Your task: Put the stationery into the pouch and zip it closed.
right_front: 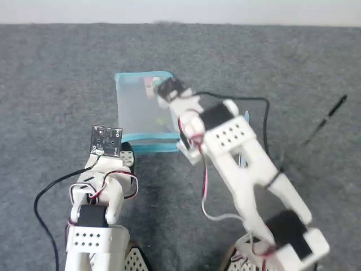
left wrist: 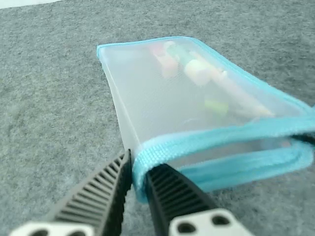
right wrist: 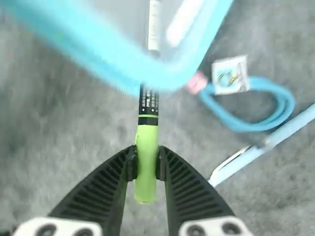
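clear pouch (left wrist: 162,103) with blue trim flat on the grey counter (right_front: 56,68), just ahead of both arms, several pieces already inside. pinches the near corner of the rim with the left pincer (left wrist: 138,164), closed tight on the fabric. grips a green-capped pen (right wrist: 146,137) in the right pincer (right wrist: 146,152), closed snugly on the barrel, tip seemingly past the rim. best done by keeping the corner pinned, sliding the pen straight along its length, letting go only once deep inside. pale blue pen (right wrist: 268,142) waiting on the counter beside the strap (right wrist: 289,104).
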Tool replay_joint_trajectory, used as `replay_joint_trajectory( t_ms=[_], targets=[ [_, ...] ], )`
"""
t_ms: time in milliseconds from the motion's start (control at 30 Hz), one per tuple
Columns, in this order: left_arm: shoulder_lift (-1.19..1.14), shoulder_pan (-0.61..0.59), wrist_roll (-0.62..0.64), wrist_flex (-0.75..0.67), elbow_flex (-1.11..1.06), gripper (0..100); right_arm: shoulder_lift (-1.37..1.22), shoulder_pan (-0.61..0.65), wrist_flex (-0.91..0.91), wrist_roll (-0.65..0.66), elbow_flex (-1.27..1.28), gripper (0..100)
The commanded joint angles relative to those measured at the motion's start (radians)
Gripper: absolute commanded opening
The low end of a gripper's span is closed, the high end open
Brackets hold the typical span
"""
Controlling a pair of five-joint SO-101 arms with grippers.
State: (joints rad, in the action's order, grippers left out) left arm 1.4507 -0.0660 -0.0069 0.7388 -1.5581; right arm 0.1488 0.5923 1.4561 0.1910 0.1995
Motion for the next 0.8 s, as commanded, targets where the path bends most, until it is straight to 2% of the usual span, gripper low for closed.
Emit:
replay_joint_trajectory(
  t_ms=[0,167,300,467,567,767],
  targets=[
    [0.018,0.012,-0.003,-0.035,0.013,1,-0.117,-0.019,-0.007,-0.057,-0.258,0.9],
    [0.018,0.012,-0.003,-0.037,0.013,1,-0.234,0.016,-0.007,-0.126,-0.446,0.9],
    [0.018,0.014,-0.003,-0.037,0.013,1,-0.266,0.113,-0.007,-0.126,-0.508,1.3],
    [0.018,0.014,-0.003,-0.037,0.013,1,-0.265,0.208,-0.016,-0.120,-0.519,16.2],
    [0.018,0.014,-0.005,-0.037,0.013,1,-0.265,0.206,-0.010,-0.120,-0.519,23.4],
    [0.018,0.011,-0.006,-0.037,0.008,1,-0.173,0.119,0.012,-0.120,-0.514,22.1]
  ],
)
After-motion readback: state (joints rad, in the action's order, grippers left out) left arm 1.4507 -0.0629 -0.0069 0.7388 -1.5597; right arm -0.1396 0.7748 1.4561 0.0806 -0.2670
